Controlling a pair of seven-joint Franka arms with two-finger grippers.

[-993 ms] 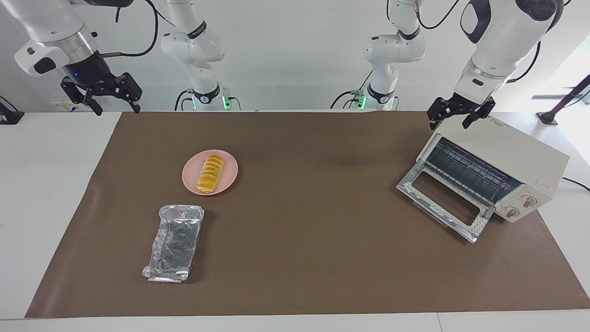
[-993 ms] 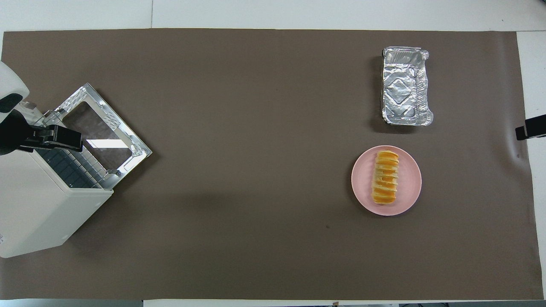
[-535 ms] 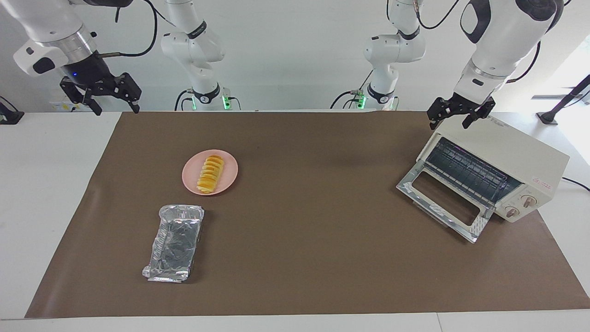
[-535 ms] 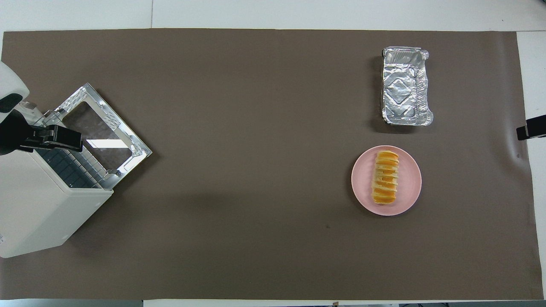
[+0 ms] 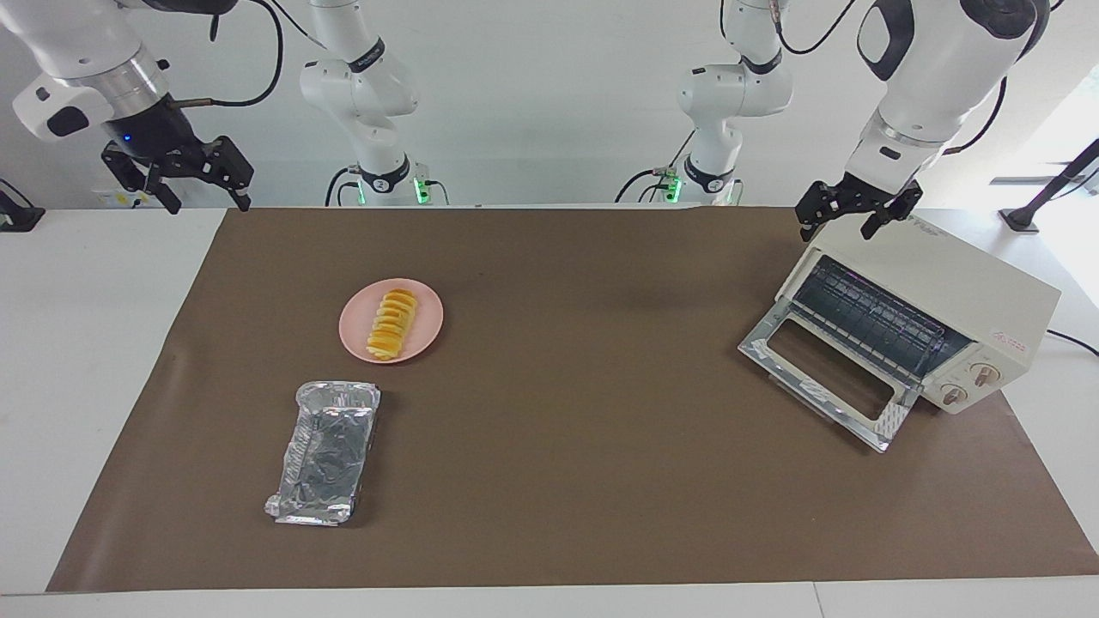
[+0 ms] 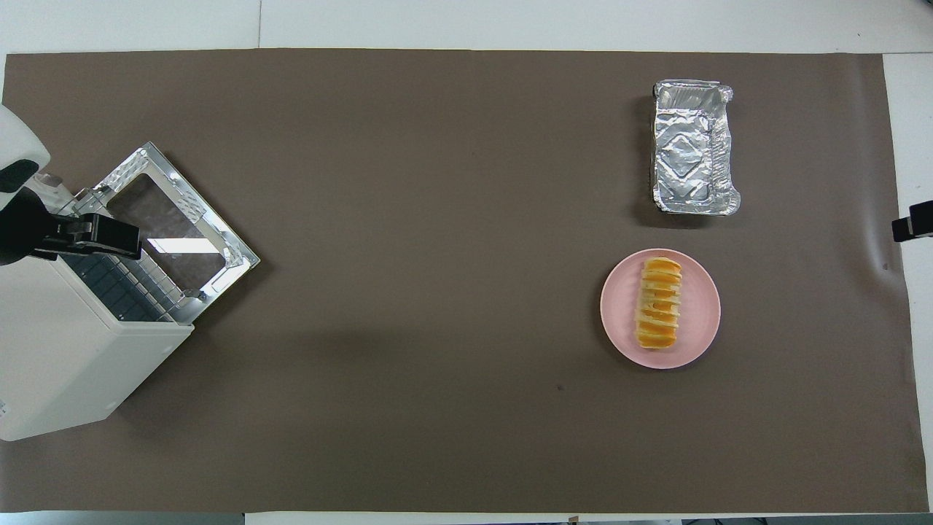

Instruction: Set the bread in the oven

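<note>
1. Yellow-orange and ridged into slice-like segments, the bread [image 5: 391, 324] lay on a round pink plate [image 5: 428, 336] toward the right arm's end of the table, with nothing touching it.
2. Just beside the plate, farther from the robots, sat a crinkled foil tray [image 5: 323, 453], empty as far as could be seen.
3. At the left arm's end stood the oven [image 5: 962, 292], its glass door [image 5: 824, 378] dropped open and the wire rack visible inside.
4. The left gripper [image 5: 846, 216] hung over the oven's top corner with its fingers spread, holding nothing.
5. The right gripper [image 5: 176, 174] hovered past the brown mat's edge, well apart from the bread, fingers also spread and empty.
6. Judging by its look, the loaf would be light and soft, easily crushed, and its segments might part or bend if lifted by one end.
7. A gentle hold across the middle of its narrow width, fingers straddling the long sides, seemed the safest grasp.
</note>
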